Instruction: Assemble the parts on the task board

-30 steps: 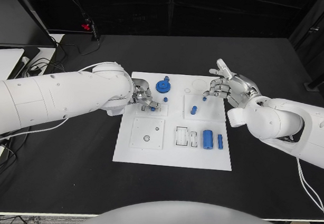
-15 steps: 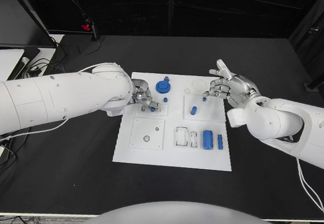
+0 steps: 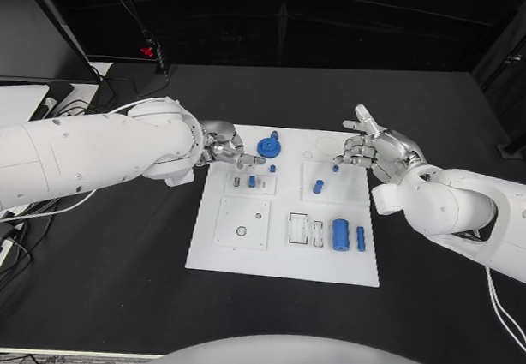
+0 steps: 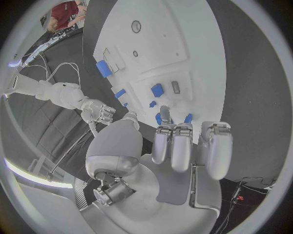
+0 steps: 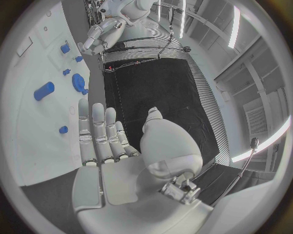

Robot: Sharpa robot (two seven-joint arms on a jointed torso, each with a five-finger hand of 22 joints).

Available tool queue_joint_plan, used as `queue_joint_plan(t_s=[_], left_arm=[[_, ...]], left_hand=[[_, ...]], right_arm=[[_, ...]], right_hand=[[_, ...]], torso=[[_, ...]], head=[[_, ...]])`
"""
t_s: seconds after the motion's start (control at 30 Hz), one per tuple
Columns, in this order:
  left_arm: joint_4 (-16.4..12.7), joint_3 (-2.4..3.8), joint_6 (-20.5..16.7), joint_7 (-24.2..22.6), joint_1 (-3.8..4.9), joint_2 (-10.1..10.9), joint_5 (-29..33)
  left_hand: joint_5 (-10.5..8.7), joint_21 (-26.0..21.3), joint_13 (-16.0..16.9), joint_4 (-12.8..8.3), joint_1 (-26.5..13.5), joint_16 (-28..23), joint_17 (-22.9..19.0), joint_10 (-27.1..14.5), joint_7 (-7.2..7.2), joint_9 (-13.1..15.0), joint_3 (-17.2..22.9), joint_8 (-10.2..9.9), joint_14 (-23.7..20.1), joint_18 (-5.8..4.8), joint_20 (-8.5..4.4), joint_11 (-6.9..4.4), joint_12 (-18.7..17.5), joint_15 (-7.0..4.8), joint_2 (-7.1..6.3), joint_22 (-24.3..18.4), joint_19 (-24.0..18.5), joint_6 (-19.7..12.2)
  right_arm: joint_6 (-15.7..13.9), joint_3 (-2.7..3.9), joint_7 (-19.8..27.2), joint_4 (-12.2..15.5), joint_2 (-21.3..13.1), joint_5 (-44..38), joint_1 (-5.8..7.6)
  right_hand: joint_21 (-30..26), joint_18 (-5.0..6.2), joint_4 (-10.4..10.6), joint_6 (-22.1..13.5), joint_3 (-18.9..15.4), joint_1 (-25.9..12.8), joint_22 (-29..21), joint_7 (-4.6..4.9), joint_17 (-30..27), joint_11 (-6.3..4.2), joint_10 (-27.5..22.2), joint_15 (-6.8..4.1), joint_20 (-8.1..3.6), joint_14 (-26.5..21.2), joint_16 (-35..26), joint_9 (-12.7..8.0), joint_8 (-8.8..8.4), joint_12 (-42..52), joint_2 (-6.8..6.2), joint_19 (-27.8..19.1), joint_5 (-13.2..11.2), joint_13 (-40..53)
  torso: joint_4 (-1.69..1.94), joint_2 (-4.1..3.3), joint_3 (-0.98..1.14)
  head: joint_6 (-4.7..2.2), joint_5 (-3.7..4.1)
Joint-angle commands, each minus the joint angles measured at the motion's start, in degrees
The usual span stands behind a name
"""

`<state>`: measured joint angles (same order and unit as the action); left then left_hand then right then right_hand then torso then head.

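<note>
My left hand (image 3: 226,144) has lifted off the task board (image 3: 283,261) toward 10 o'clock, empty with fingers loosely extended. My right hand (image 3: 374,149) hovers open at 2 o'clock, so I judge 1 small blue peg (image 3: 252,181) is seated.

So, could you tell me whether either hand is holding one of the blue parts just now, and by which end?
Neither holds anything. The left hand and right hand hover over the task board with fingers apart and nothing between them.

The task board (image 3: 284,253) looks like matt white plastic on a matt black table (image 3: 105,288). On it, blue parts (image 3: 340,234) look smooth plastic. Beside it, both hands (image 3: 223,142) (image 3: 374,149) gleam metallic silver.
</note>
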<state>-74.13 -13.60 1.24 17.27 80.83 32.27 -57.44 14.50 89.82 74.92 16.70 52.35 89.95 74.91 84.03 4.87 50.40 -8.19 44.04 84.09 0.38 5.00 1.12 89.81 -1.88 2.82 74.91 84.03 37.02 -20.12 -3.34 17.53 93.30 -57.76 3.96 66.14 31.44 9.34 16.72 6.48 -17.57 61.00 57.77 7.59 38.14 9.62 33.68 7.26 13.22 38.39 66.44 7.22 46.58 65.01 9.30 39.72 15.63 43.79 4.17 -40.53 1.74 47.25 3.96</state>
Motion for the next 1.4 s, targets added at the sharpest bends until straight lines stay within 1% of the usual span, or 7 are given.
queue_joint_plan(t_s=[0.03,0.33,0.53,0.87,1.07,1.23,1.4], left_arm=[[-0.37,0.06,-2.8,-6.4,1.09,0.91,2.42],[2.89,0.05,1.75,-6.49,2.51,1.76,3.33],[7.13,0.05,5.52,-5.41,2.71,0.63,3.43],[13.24,0.05,11.54,-4.6,2.73,-2.72,3.27],[16.41,0.04,13.63,-5.48,2.7,-4.37,3.24],[18.76,0.05,14.42,-5.62,2.7,-5.12,3.23],[20.59,0.05,14.78,-5.62,2.68,-5.87,3.23]], left_hand=[[-1.04,0.18,15.08,0.0,0.95,0.05,15.09,5.97,0.26,-1.27,-0.43,-1.23,5.91,-0.38,0.3,0.42,0.19,0.64,-0.03,15.09,5.97,0.06],[1.93,0.18,15.08,-0.38,12.82,0.05,15.09,5.97,1.52,-11.8,0.15,-10.54,5.91,-0.38,1.15,1.67,0.19,1.53,-2.11,15.09,5.97,2.12],[4.2,0.18,15.08,-0.05,19.4,0.05,15.09,5.97,1.83,-20.49,0.72,-17.55,5.91,-0.38,1.23,1.97,0.19,1.5,-4.06,15.09,5.97,7.22],[6.94,0.18,15.08,0.15,16.56,0.05,15.09,5.97,0.86,-20.19,0.23,-15.29,5.91,-0.38,0.85,1.17,0.19,0.95,-2.19,15.09,5.97,9.84],[-1.92,0.18,15.08,0.09,15.31,0.05,15.09,5.97,0.23,-18.75,-0.37,-13.25,5.91,-0.38,0.49,0.54,0.19,0.59,1.61,15.09,5.97,10.51],[-4.24,0.18,15.08,0.12,13.09,0.05,15.09,5.97,-0.77,-17.51,-1.91,-12.01,5.91,-0.38,0.27,-0.34,0.19,0.27,3.79,15.09,5.97,13.63],[-4.71,0.04,15.08,0.01,12.97,0.05,15.09,5.97,-1.73,-18.11,-3.11,-14.54,5.91,-0.32,-0.29,-1.2,0.19,-0.42,5.58,15.02,5.79,17.53]], right_arm=[[0.5,0.03,0.55,0.02,0.03,0.03,0.07],[0.61,0.03,0.48,0.08,0.05,0.03,0.07],[0.73,0.02,0.31,0.13,0.06,0.03,0.07],[0.88,0.02,0.08,0.14,0.08,0.03,0.07],[0.96,0.02,-0.03,0.0,0.18,0.03,0.08],[0.96,0.02,-0.17,-0.06,0.19,0.03,0.08],[1.05,0.02,-0.28,-0.21,0.29,0.03,0.08]], right_hand=[[-0.25,0.96,-0.04,-0.38,-0.46,0.01,-0.09,6.18,-0.09,0.14,-0.13,-0.04,0.25,-0.29,0.3,-0.07,0.23,0.27,0.51,-0.17,0.4,-0.09],[-0.24,0.96,-0.05,-0.36,-0.45,0.02,-0.09,6.19,-0.12,0.14,-0.14,-0.03,0.25,-0.3,0.32,-0.08,0.26,0.29,0.53,-0.16,0.41,-0.12],[-0.23,0.96,-0.05,-0.34,-0.46,0.05,-0.1,6.2,-0.17,0.15,-0.15,-0.03,0.25,-0.31,0.36,-0.09,0.32,0.32,0.54,-0.15,0.42,-0.17],[-0.21,0.97,-0.12,-0.33,-0.45,0.23,-0.11,6.21,-0.29,0.16,-0.15,-0.02,0.27,-0.32,0.47,-0.15,0.43,0.41,0.52,-0.14,0.45,-0.28],[-0.2,0.97,-0.12,-0.34,-0.45,0.26,-0.12,6.21,-0.32,0.16,-0.15,-0.02,0.27,-0.33,0.49,-0.16,0.46,0.43,0.52,-0.13,0.46,-0.31],[-0.2,0.97,-0.12,-0.34,-0.45,0.26,-0.12,6.21,-0.32,0.16,-0.15,-0.02,0.27,-0.33,0.49,-0.16,0.46,0.43,0.52,-0.13,0.46,-0.31],[-0.2,0.97,-0.12,-0.34,-0.45,0.26,-0.12,6.21,-0.32,0.16,-0.15,-0.02,0.27,-0.33,0.49,-0.16,0.46,0.43,0.52,-0.13,0.46,-0.31]], torso=[[-0.04,-0.05,-0.02],[-0.08,-0.07,-0.01],[-0.17,-0.08,-0.08],[-0.2,-0.15,-0.11],[-0.27,-0.09,-0.1],[-0.15,-0.06,0.0],[-0.1,-0.05,-0.03]], head=[[-0.56,-0.39],[-1.92,-1.88],[-3.0,-2.91],[-4.34,-3.5],[-4.56,-3.79],[-4.61,-3.81],[-4.69,-3.83]])
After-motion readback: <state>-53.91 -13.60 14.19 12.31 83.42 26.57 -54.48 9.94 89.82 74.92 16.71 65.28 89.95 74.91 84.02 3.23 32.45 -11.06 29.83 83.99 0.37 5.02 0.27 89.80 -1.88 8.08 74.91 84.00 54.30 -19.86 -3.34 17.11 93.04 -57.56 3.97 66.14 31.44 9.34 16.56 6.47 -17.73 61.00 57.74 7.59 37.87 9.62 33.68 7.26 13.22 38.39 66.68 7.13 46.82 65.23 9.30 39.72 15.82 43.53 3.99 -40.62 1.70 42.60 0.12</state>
